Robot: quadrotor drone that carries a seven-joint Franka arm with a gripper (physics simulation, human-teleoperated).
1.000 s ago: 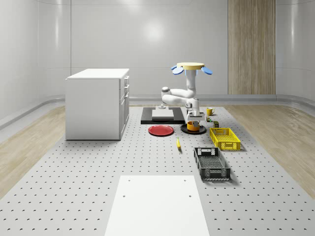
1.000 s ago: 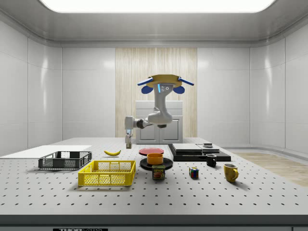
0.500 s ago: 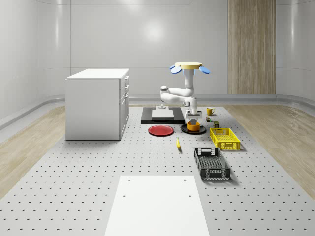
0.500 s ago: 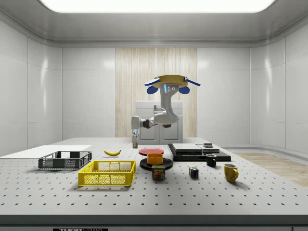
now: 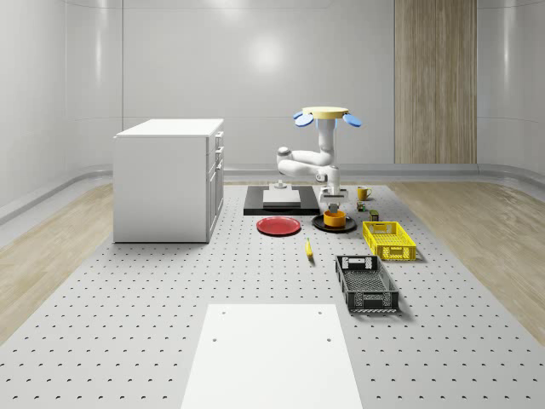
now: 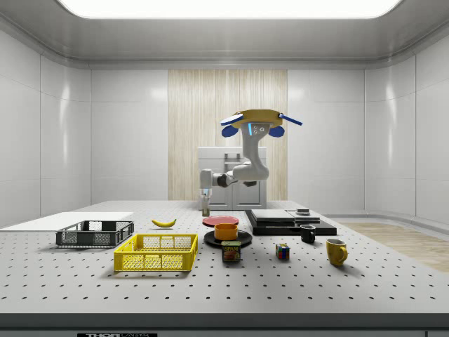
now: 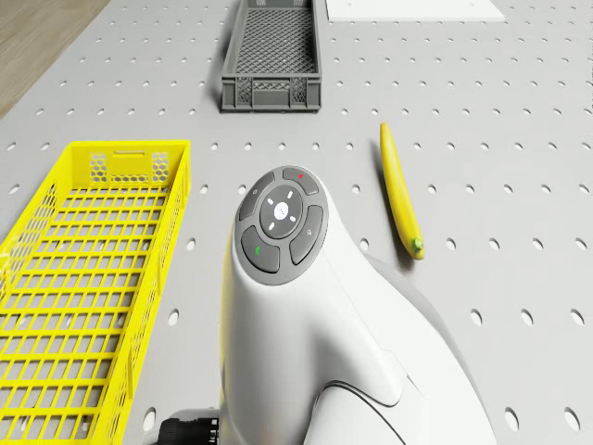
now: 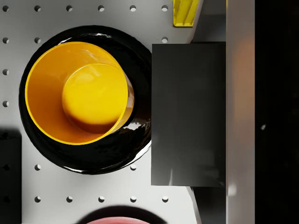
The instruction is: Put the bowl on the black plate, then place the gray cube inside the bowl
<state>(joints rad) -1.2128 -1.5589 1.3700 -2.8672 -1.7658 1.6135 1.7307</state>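
Gray and flat-faced, the one cube (image 8: 188, 114) was pinched between the gripper (image 5: 334, 205) fingers, just above and beside the single orange bowl (image 8: 77, 92) seated on the lone black plate (image 8: 135, 140). It looked rigid, light and fairly slick, best held on opposite faces. The drone (image 6: 260, 120) hovered over the table (image 5: 170, 290).

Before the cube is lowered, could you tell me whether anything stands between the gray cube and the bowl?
Nothing visible does. The drone hovers above the table. The gripper holds the gray cube above the black plate's edge, just beside the bowl, whose inside is empty.
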